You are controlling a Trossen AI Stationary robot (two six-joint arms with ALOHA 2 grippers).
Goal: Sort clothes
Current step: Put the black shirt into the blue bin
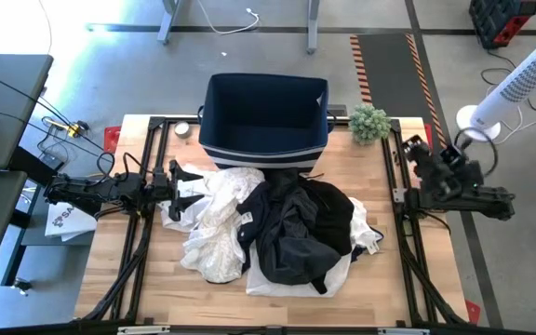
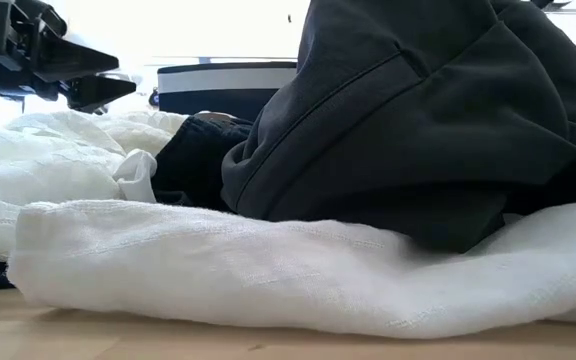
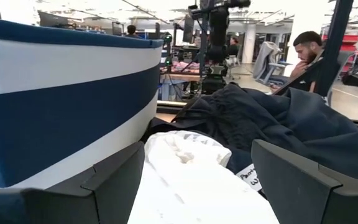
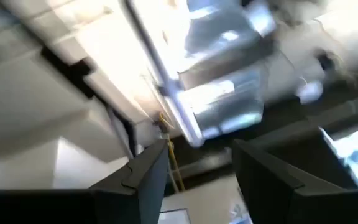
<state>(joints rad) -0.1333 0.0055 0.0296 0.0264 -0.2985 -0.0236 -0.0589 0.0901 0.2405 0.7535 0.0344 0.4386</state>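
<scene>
The clothes lie in one heap at the table's middle. White garments (image 1: 214,223) make up its left part, and black and dark ones (image 1: 296,228) lie over its right part. In the low view a dark garment (image 2: 418,120) rests on a white one (image 2: 268,270). My left gripper (image 1: 177,181) stands open and level at the heap's left edge. Its fingers are just above the white cloth (image 3: 185,174), apart from it in the low view (image 2: 98,85). My right gripper (image 1: 415,149) is raised at the table's right side and tipped upward. It is open (image 4: 197,165) with nothing between its fingers.
A navy bin with white stripes (image 1: 263,116) stands open behind the heap at the far edge, close to my left gripper (image 3: 61,106). A small green plant (image 1: 368,121) sits at the far right. Black frame rails (image 1: 147,233) run along both sides. A person (image 3: 306,53) sits beyond the table.
</scene>
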